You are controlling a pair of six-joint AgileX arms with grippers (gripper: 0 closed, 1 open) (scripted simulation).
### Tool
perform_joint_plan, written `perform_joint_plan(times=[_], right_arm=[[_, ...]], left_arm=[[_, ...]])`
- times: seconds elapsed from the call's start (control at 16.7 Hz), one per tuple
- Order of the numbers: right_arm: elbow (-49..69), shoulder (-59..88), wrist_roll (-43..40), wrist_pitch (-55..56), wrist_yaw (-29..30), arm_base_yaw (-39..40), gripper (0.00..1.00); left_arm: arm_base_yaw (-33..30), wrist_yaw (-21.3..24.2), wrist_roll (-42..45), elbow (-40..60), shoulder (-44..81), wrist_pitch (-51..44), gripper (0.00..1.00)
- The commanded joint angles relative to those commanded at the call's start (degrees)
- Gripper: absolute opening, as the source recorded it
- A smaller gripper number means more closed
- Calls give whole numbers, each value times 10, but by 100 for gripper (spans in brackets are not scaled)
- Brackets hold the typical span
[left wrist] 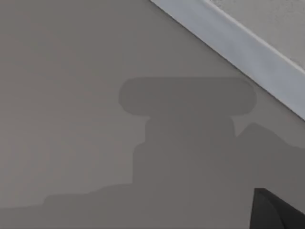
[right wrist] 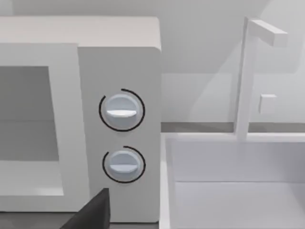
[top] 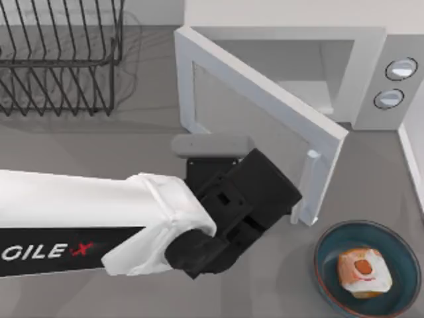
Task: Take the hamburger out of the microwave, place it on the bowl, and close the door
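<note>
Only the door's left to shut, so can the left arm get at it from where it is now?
Probably yes: the left arm sits on the outer side of the half-open door, with bare table between them and nothing blocking.

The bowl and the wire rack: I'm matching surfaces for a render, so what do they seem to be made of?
The bowl, holding the hamburger, looks like glazed ceramic: a smooth dark teal inside with a thin reddish-brown rim, though coated plastic could look the same. The wire rack looks like dark metal: thin straight rods crossing in a grid, with the table showing through between them. It has no visible shine, so probably painted or coated.
</note>
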Motion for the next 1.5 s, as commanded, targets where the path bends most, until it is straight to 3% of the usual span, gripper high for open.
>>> perform_joint_plan(times=[0.24, 0.72, 1.2, 1.5], right_arm=[[0, 0, 0, 0, 0, 0, 100], [0, 0, 0, 0, 0, 0, 100], [0, 0, 0, 0, 0, 0, 100], [0, 0, 0, 0, 0, 0, 100]], left_arm=[[-39, -20, -41, 87, 68, -39, 0], [-51, -26, -56, 121, 99, -59, 0], [-101, -47, -113, 354, 246, -169, 0], [-108, -49, -121, 383, 267, -186, 0]])
